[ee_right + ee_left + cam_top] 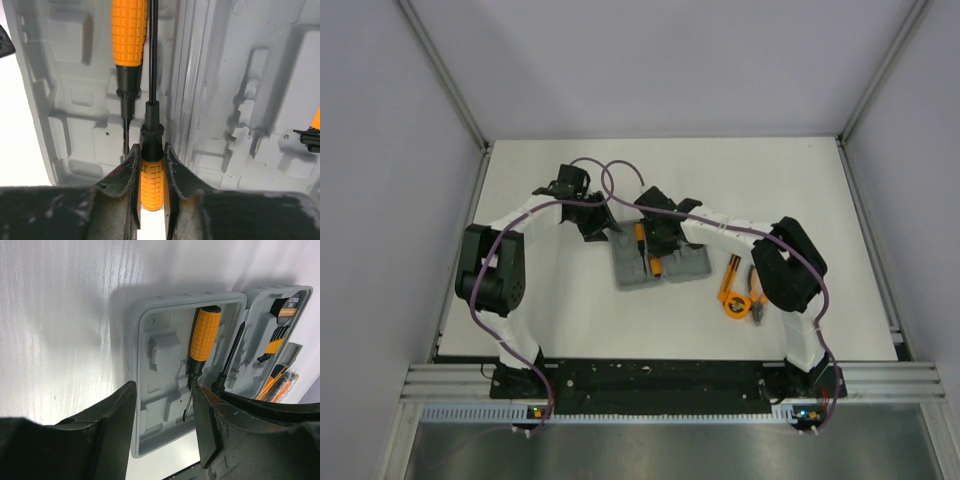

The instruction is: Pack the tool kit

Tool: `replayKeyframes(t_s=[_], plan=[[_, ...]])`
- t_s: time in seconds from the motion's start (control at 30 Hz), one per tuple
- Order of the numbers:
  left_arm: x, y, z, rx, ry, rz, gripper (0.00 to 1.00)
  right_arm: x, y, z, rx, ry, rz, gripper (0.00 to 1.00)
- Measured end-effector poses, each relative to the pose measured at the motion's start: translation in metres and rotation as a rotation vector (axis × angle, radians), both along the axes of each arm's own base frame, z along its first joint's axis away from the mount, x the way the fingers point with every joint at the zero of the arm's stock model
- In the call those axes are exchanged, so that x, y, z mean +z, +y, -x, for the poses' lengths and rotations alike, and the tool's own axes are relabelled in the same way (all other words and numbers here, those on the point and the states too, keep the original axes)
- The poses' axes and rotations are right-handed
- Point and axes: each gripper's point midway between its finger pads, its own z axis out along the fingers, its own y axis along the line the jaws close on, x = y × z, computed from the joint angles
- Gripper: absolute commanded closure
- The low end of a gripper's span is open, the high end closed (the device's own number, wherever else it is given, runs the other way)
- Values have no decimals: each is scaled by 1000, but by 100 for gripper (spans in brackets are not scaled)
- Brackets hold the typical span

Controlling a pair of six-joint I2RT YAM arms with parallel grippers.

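The grey case (629, 276) lies open in the middle of the table, also seen in the left wrist view (160, 385) and the right wrist view (75, 125). One orange-handled screwdriver (205, 335) lies in its left half (129, 30). My right gripper (151, 160) is shut on a second orange-handled screwdriver (151, 187), its black shaft pointing along the case's hinge line. My right gripper shows over the case in the top view (655, 245). My left gripper (165, 430) is open and empty above the left half's corner (603, 228).
An orange round tape measure (736, 304), pliers (758, 306) and another orange tool (732, 270) lie on the table right of the case. The case's right half (280, 315) holds black bits and a labelled insert. Grey walls surround the white table.
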Motion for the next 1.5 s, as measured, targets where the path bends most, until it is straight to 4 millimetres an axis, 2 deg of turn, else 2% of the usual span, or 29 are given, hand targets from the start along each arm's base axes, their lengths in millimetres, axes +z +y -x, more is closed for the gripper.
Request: replayKeyframes(t_s=[0.2, 0.33, 0.57, 0.97, 1.1, 1.3, 1.5], plan=[[0, -1, 0, -3, 1, 5, 47, -2, 0, 0, -11, 9, 2, 73], [2, -3, 1, -9, 2, 18, 47, -3, -2, 1, -14, 14, 11, 73], [8, -11, -1, -32, -15, 64, 47, -3, -3, 1, -15, 13, 19, 78], [32, -40, -23, -95, -122, 232, 62, 7, -5, 1, -20, -3, 11, 89], [30, -53, -31, -101, -133, 284, 66, 3, -7, 4, -32, 12, 13, 90], [21, -77, -33, -125, -132, 326, 75, 0, -8, 7, -46, 28, 12, 91], [8, -89, -32, -123, -127, 262, 82, -1, -9, 8, -54, 32, 12, 92]])
